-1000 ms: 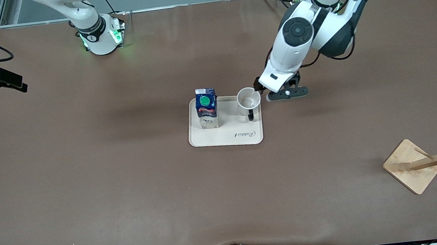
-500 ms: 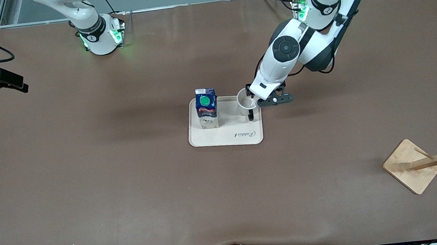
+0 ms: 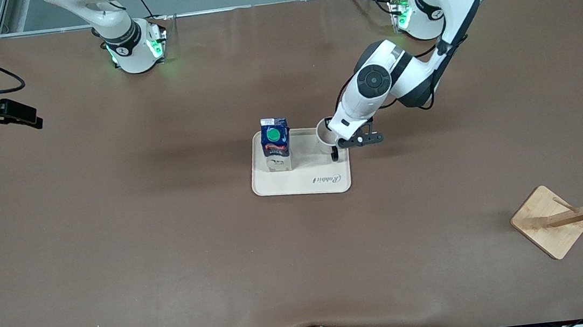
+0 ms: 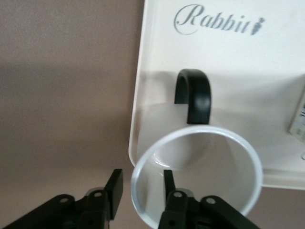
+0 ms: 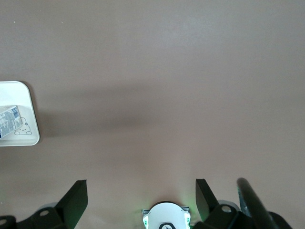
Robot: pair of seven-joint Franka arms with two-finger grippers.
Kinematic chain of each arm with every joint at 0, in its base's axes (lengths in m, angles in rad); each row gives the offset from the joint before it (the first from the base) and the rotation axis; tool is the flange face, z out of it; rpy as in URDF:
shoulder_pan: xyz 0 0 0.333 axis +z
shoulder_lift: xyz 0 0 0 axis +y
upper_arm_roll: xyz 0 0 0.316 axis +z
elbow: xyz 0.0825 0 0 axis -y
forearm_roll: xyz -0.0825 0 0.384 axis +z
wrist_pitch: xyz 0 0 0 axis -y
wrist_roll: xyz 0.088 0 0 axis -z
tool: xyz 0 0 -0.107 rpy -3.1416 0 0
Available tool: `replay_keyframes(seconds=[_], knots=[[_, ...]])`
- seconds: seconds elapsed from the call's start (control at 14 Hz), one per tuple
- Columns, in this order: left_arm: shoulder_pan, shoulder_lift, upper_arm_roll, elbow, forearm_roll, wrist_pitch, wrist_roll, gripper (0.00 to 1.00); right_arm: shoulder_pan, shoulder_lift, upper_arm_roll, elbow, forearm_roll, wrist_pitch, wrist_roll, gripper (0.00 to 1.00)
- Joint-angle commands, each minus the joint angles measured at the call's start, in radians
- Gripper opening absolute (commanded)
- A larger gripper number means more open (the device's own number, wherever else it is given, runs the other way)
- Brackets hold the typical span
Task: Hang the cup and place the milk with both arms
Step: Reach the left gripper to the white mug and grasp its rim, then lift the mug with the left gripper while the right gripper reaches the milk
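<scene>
I have the left hand (image 4: 140, 191) down at the cup (image 4: 198, 179) on the tray (image 4: 143, 95), fingers narrowly apart astride its rim beside the milk (image 3: 276, 151). Next I'd pinch, then lift. Right hand (image 5: 138, 202) waits, wide.
</scene>
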Motion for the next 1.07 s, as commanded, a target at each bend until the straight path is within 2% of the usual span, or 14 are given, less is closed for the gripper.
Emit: replay_keyframes(seconds=[0.0,0.21,0.36,0.5,0.79,1.0], knots=[[-0.005,0.032,0.003,0.03,0.051,0.009,-0.045,0.0,-0.016,0.033,0.017,0.009,0.009,0.003,-0.012,1.0],[0.009,0.026,0.005,0.071,0.058,-0.006,-0.041,0.0,0.019,0.16,0.022,0.01,0.006,-0.001,-0.012,1.0],[0.022,-0.012,0.005,0.1,0.058,-0.047,-0.038,0.0,0.034,0.164,0.024,0.012,0.007,-0.001,-0.007,1.0],[0.044,-0.055,0.005,0.178,0.058,-0.162,-0.035,0.0,0.071,0.161,0.025,-0.003,0.021,0.002,0.029,1.0],[0.09,-0.119,0.003,0.377,0.059,-0.443,0.036,0.0,0.215,0.161,0.024,-0.026,0.151,0.041,0.313,1.0],[0.189,-0.161,0.0,0.464,0.058,-0.538,0.203,0.0,0.399,0.161,0.024,-0.084,0.155,0.182,0.528,1.0]])
